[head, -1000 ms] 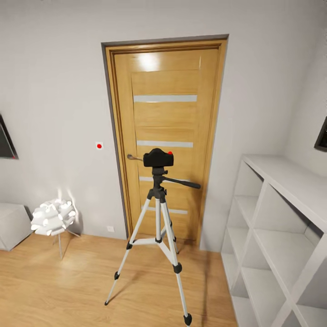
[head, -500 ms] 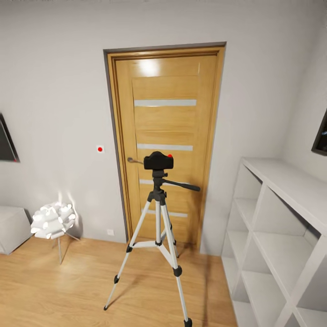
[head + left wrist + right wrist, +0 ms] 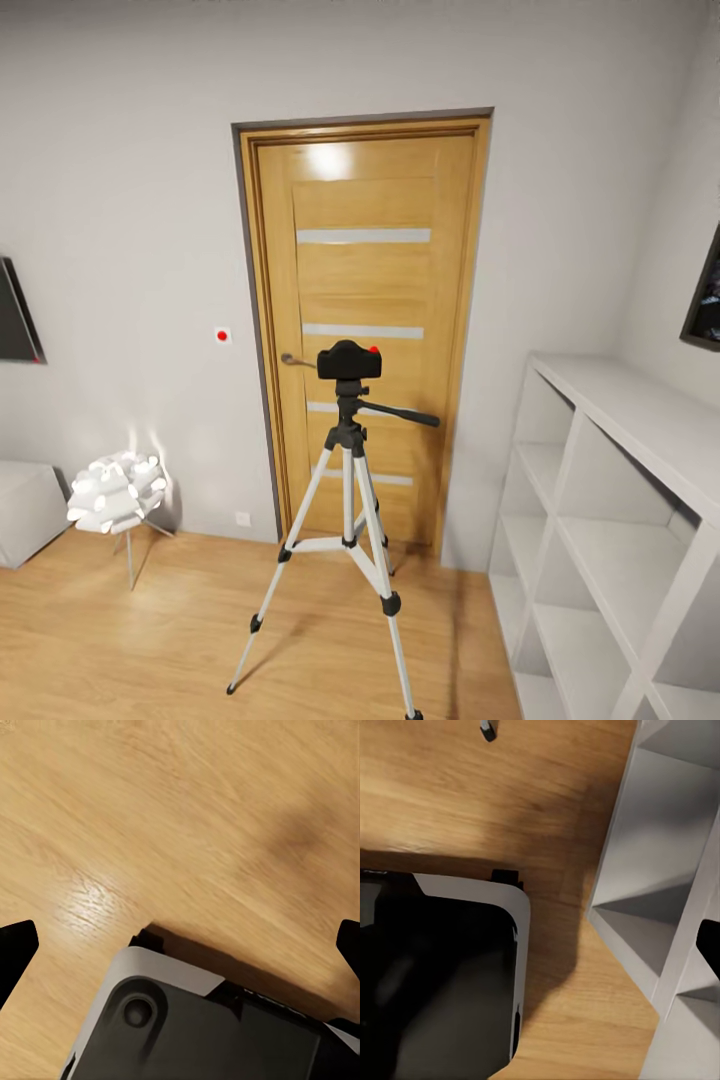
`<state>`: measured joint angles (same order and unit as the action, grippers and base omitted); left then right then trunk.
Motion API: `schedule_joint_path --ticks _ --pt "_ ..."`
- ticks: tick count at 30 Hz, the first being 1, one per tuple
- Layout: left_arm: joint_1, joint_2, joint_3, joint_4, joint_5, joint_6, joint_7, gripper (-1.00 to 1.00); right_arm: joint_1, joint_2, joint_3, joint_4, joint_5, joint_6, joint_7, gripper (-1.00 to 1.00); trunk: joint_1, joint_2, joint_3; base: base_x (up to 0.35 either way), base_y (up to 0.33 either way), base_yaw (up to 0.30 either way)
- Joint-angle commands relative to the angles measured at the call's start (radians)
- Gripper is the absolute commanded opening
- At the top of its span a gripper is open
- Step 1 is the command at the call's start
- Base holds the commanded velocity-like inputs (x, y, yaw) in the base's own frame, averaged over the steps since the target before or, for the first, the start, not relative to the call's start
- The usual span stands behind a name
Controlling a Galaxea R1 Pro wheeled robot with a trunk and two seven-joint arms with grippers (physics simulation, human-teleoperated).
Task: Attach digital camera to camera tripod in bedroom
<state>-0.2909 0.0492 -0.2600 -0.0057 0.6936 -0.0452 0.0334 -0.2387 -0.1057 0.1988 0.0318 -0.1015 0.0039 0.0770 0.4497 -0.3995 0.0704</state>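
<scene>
Digital camera (image 3: 349, 360) sits squarely on the black head of the camera tripod (image 3: 348, 520) in the head view, standing on the wood floor (image 3: 150, 640) in front of the oak door (image 3: 362, 330), between the small white lamp (image 3: 112, 492) and the white cube shelving (image 3: 610, 530). Across the last second the whole picture has slid: door, lamp and tripod all sit a little lower and smaller in the frame than before, which reads as the camera backing away and tilting up, not as any object moving; the camera has kept its seat on the tripod throughout. That suggests the attachment is done and the robot is withdrawing. The camera's long axis runs level, side to side across the view, its red dot toward the right end; which face is its lens cannot be told. The tripod stands upright, its pan handle (image 3: 400, 413) reaching right and slightly down. In the left wrist view, the left gripper (image 3: 180, 945) is spread wide over bare floor above part of the robot's base (image 3: 195, 1027), grasping nothing. In the right wrist view, one dark fingertip shows at the frame edge by the shelving, with a black tripod foot (image 3: 488, 730) on the floor; the right gripper's state cannot be told.
</scene>
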Motion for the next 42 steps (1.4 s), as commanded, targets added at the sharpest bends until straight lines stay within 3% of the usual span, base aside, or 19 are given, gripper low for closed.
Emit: schedule_joint_path --ticks 1,18,27,42 --pt "0.000 0.000 -0.008 0.000 0.006 -0.001 0.003 1.00 0.002 0.000 0.008 0.002 -0.011 0.000 0.004 1.00 0.000 -0.001 0.001 0.000 0.000 0.000" --pt "0.002 -0.005 -0.006 0.003 0.010 0.007 0.002 1.00 0.053 0.006 0.008 0.002 -0.012 -0.049 0.004 1.00 0.000 -0.001 0.029 0.000 0.000 0.000" --pt "0.097 -0.010 -0.010 0.004 0.003 0.005 -0.008 1.00 0.055 0.007 0.008 0.002 -0.012 -0.055 0.004 1.00 0.000 -0.001 0.043 0.000 0.000 0.000" --pt "0.110 -0.012 -0.012 0.004 -0.001 -0.002 -0.009 1.00 0.055 0.008 0.008 0.002 -0.012 -0.061 0.005 1.00 0.000 -0.001 0.067 0.000 0.000 0.000"
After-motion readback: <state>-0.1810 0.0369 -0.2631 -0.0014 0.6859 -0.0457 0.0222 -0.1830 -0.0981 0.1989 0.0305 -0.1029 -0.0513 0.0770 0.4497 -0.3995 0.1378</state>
